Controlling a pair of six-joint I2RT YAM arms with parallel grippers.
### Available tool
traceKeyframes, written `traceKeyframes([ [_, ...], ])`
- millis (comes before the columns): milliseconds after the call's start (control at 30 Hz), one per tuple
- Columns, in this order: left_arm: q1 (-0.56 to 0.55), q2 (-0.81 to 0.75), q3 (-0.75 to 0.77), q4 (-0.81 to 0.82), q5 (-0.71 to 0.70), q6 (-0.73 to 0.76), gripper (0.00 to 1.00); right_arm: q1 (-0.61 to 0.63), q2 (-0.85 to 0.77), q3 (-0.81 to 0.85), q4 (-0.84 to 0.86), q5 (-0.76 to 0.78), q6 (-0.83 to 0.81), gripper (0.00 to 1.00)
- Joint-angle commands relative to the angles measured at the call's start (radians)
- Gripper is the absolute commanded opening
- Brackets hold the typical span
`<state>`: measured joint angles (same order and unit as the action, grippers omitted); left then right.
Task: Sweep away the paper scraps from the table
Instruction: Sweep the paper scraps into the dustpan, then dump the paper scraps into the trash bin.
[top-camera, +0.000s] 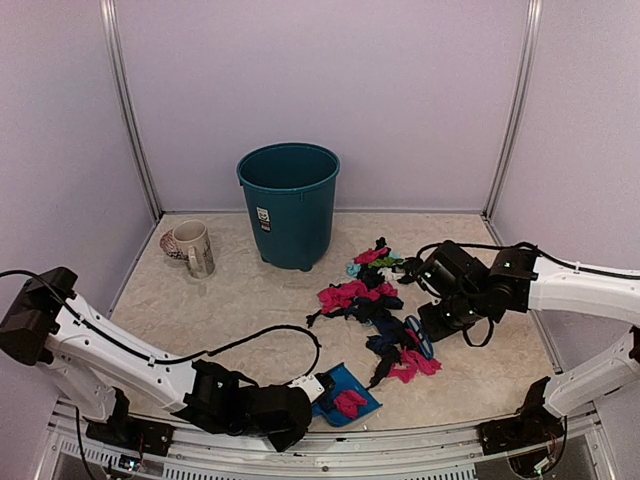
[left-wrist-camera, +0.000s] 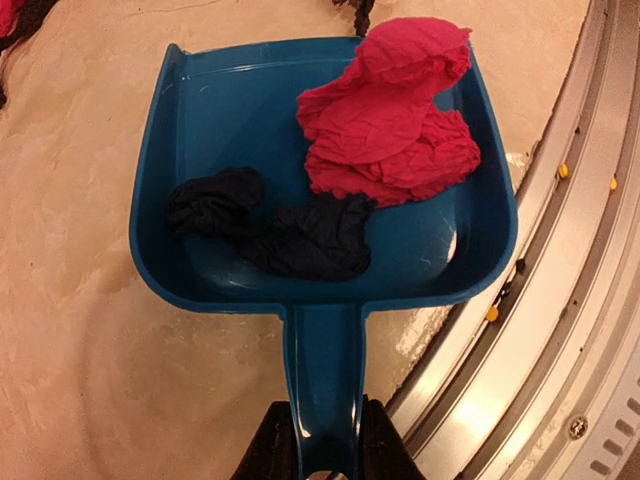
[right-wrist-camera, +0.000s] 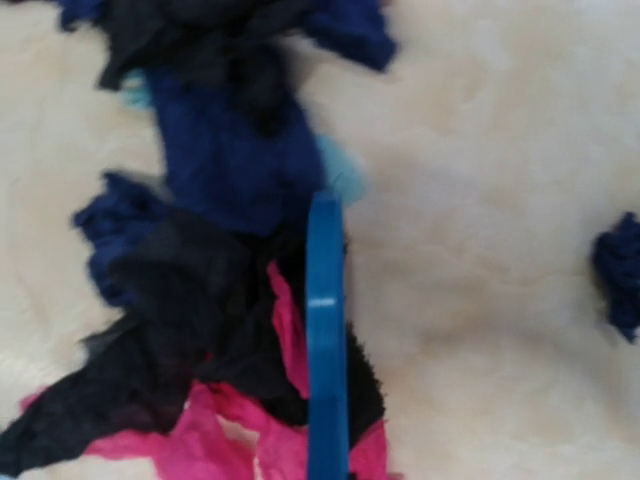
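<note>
Sweeping looks partly done: the left gripper (left-wrist-camera: 325, 452) pinches the dustpan (left-wrist-camera: 222, 118) handle at bottom middle, the right gripper (top-camera: 435, 322) squeezes the brush (right-wrist-camera: 326, 330), and next it should push the paper scraps (top-camera: 362, 300), piled center-right on the table (top-camera: 240, 300), into the pan.

My table (top-camera: 240, 300) is a flat beige top with a marble pattern. It is shut in on three sides by pale lilac walls: the back wall (top-camera: 400, 90), the left wall (top-camera: 50, 150) and the right wall (top-camera: 590, 130). A slim metal upright (top-camera: 130, 120) stands in the left rear corner and a second upright (top-camera: 512, 110) in the right one. Along the near edge runs a grooved silver front rail (left-wrist-camera: 570, 300), which catches a bright glare. The light is soft and even, and the shadows are faint.
</note>
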<state>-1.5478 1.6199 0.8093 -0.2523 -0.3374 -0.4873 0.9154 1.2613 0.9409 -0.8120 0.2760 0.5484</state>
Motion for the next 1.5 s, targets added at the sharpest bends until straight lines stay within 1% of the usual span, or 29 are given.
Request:
traceKeyframes([
  [0,0.041,0.052,0.029,0.081,0.0,0.034,0.05,0.051,0.005,0.013,0.046,-0.07,0.01,0.0],
  [233,0.11,0.123,0.07,0.121,-0.002,0.067,0.04,0.118,0.022,0.028,0.127,-0.141,0.004,0.0],
  [433,0.144,0.129,0.078,0.169,-0.015,0.078,0.03,0.154,0.037,0.051,0.146,-0.144,-0.008,0.0],
  [633,0.147,0.108,0.046,0.213,-0.053,0.077,0.03,0.159,-0.022,0.061,0.162,-0.135,-0.017,0.0],
  [800,0.149,0.104,0.038,0.24,-0.081,0.074,0.03,0.159,-0.079,0.049,0.211,-0.186,-0.033,0.0],
  [900,0.153,0.102,0.036,0.254,-0.094,0.076,0.03,0.159,-0.085,0.044,0.219,-0.202,-0.035,0.0],
  [967,0.153,0.094,0.034,0.264,-0.103,0.078,0.03,0.159,-0.083,0.049,0.199,-0.175,-0.028,0.0],
  [1100,0.153,0.072,0.02,0.273,-0.131,0.076,0.03,0.159,-0.098,0.059,0.141,-0.062,0.008,0.0],
  [1233,0.153,0.021,-0.009,0.287,-0.164,0.077,0.03,0.159,-0.12,0.06,0.102,0.017,0.033,0.0],
  [1467,0.153,-0.044,-0.034,0.303,-0.208,0.092,0.03,0.158,-0.141,0.068,0.092,0.069,0.043,0.0],
])
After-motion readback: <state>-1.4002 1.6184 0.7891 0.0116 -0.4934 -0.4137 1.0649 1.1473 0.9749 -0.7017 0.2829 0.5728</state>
